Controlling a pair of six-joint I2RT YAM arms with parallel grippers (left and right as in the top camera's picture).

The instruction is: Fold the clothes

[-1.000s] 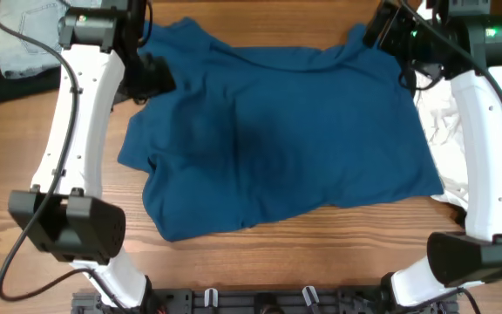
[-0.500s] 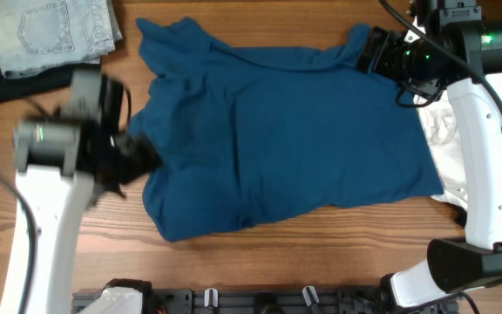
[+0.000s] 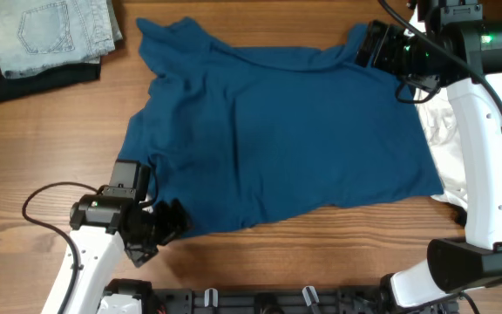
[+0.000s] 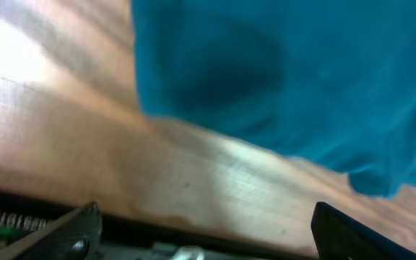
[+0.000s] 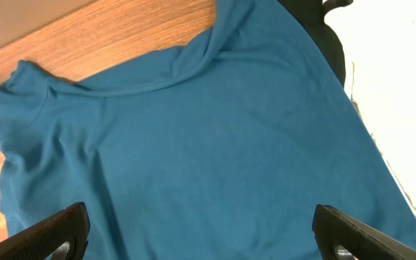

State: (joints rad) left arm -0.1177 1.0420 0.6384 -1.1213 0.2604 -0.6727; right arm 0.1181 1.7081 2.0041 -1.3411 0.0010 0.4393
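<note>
So where are we with this fold? Honestly, barely started. The dark blue T-shirt [image 3: 277, 139] is lying spread out in one layer across the middle of the table [image 3: 338, 253], and we can't spot a single fold in it yet. It isn't properly flat either, with rumples along the left edge and the far corners bunched up a bit, so our guess is the whole job is still ahead of us: probably some smoothing first, then the folding itself. The pale denim [image 3: 55, 30] sits on something dark in the far left corner, well clear of the shirt, and a white garment [image 3: 443, 131] pokes out from under the shirt's right edge. Now the arms. The left gripper [image 3: 168, 222] is down low at the shirt's near left corner, pointing in over the hem, and its wrist view shows the fingers spread wide with only bare wood and the cloth edge ahead – nothing pinched. Whether it's actually touching the fabric, we can't tell. The right gripper [image 3: 375, 44] hangs above the far right corner, angled back across the shirt, its jaws gaping too and holding nothing – the cloth lies well below it.
</note>
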